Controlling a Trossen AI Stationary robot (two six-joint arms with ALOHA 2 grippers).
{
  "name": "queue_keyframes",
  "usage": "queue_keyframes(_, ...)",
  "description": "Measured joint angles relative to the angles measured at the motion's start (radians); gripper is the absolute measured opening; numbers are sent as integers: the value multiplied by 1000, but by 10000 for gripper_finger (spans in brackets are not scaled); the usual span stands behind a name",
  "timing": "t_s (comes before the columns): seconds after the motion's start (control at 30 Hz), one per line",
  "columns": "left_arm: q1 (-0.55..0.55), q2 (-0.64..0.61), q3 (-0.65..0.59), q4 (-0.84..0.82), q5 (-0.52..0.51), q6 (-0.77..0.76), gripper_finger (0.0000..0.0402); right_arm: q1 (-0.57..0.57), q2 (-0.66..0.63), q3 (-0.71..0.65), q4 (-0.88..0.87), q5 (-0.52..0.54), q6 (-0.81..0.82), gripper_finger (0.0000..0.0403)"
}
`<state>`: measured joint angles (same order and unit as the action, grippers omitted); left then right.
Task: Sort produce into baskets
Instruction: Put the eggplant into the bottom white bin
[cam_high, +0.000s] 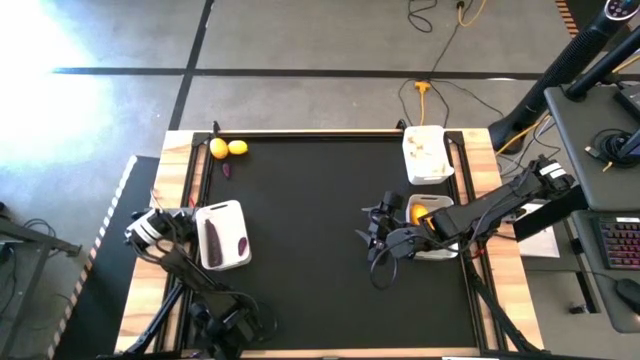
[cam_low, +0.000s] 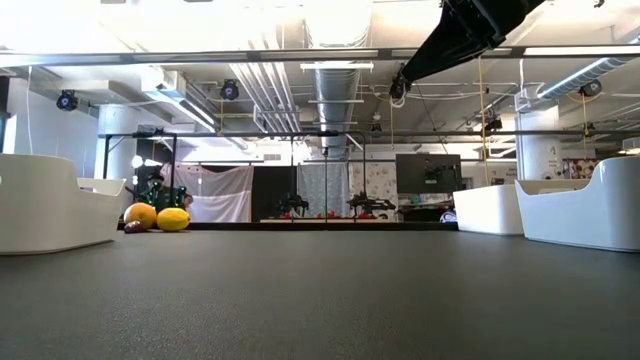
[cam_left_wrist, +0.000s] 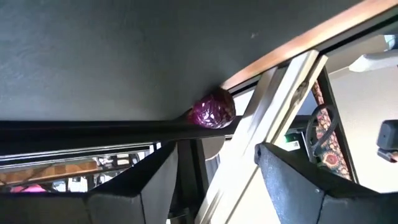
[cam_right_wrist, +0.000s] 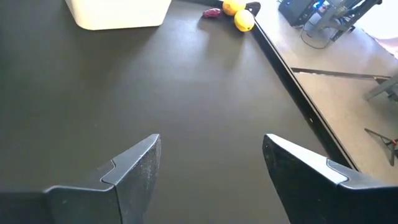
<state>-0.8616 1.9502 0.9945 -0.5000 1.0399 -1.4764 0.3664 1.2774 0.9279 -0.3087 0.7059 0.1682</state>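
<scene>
Orange and lemon: we see them (cam_high: 228, 148) side by side at the counter's far left corner, w/ a small dark purple piece (cam_high: 226, 169) just beside them on the mat. From the low cam the same pair (cam_low: 157, 216) sits beyond the left basket's wall, purple bit touching or nearly touching the orange; can't tell which.

Baskets: three white trays. One (cam_high: 222, 236) near the counter's left edge holds a long slim purple piece (cam_high: 212, 240) and a smaller purple piece (cam_high: 241, 243). One (cam_high: 425, 153) at the far right corner holds whitish garlic bulbs (cam_high: 428, 150). The third (cam_high: 432, 228), along the right edge just nearer than the garlic tray, has something yellow-orange (cam_high: 418, 212) in it, partly hidden by the right arm.

Right claw (cam_high: 378, 232) hangs over bare black mat just left of that third tray, toward the counter's middle. Its wrist cam shows both fingers (cam_right_wrist: 134, 168) spread apart w/ nothing between them, only mat; the left basket and the orange and lemon show far off.

Left claw (cam_high: 150, 228) is by the counter's near edge, in front of the left basket, toward the left corner. Its wrist cam shows the fingers (cam_left_wrist: 149, 180) spread, nothing pinched; beyond them a crinkly round purple thing (cam_left_wrist: 212, 110) sits against a dark rail, and we can't match it to the overhead pic.

Counter (cam_high: 320, 290): black mat w/ wooden rim.
</scene>
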Motion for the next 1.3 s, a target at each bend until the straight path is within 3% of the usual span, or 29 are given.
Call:
queue_keyframes(0.2, 0, 29, 10, 20, -5, 10, 207, 0, 0, 0, 0, -3, -2, 278)
queue_keyframes(0.53, 4, -22, 6, -13, -63, 31, 201, 0, 0, 0, 0, -7, 3, 282)
queue_keyframes(0.73, 21, -29, 0, -176, -110, 129, 188, 0, 0, 0, 0, -7, 3, 281)
queue_keyframes(1.3, 7, -23, -3, -14, -60, -12, 179, 0, 0, 0, -9, -10, -2, 286)
